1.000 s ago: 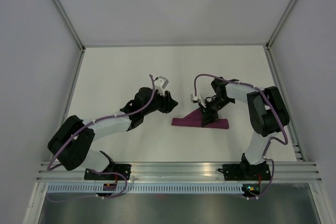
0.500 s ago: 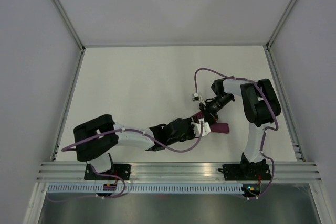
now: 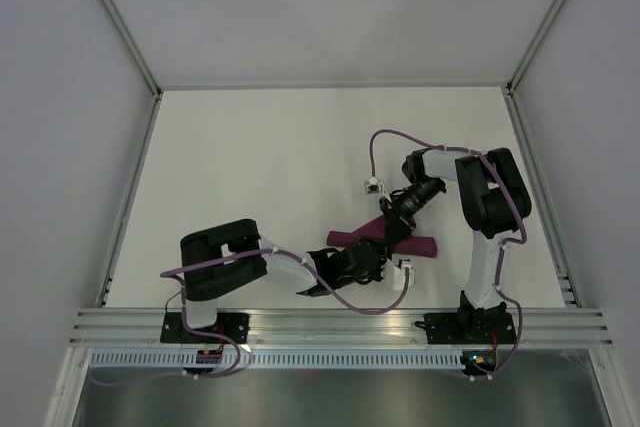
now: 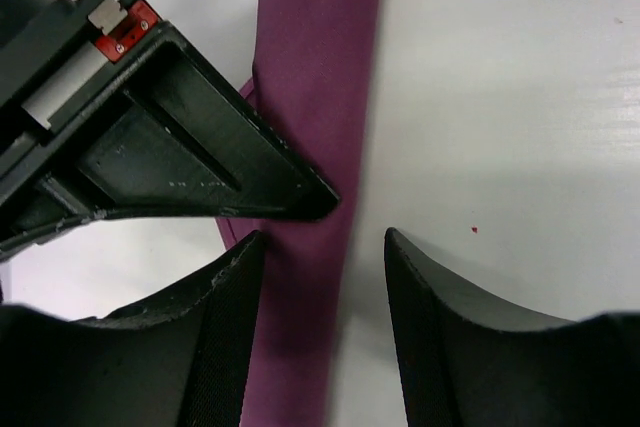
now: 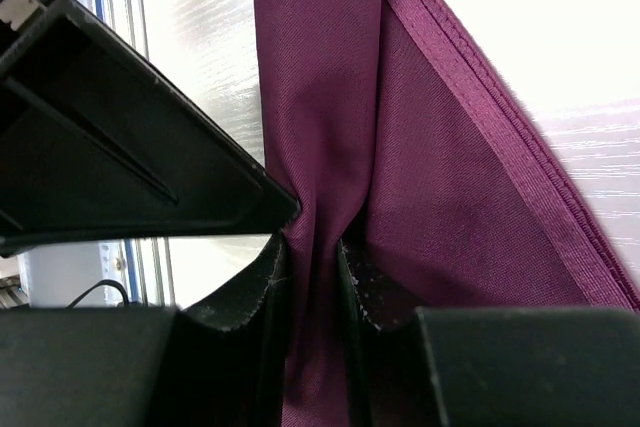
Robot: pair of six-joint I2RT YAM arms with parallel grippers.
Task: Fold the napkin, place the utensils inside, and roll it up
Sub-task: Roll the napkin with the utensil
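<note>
From above: a second ago, left arm up at mid-desk, well clear of the cloth. Now folded low along the near edge, with the left gripper (image 3: 378, 252) brought right up against the napkin (image 3: 345, 238). Right gripper (image 3: 396, 225) planted on the middle of the cloth throughout. Napkin already narrowed to a slim band on the desk (image 3: 250, 147), right of centre and toward the front. Long axis running left to right, the right end a touch nearer the arms. Likely meaning: folding done, a two-handed hold being set up for the roll. No knife to be seen anywhere; whether tucked inside the cloth, impossible to tell.

Through the left wrist: band running straight up the picture, passing between the two fingers. Left gripper (image 4: 322, 247) half open, straddling the band, holding nothing yet. Black finger of the other gripper wedging in from the upper left.

Through the right wrist: right gripper (image 5: 312, 257) almost closed, pinching a raised ridge of the purple cloth. Hemmed edge slanting off toward the lower right.
</note>
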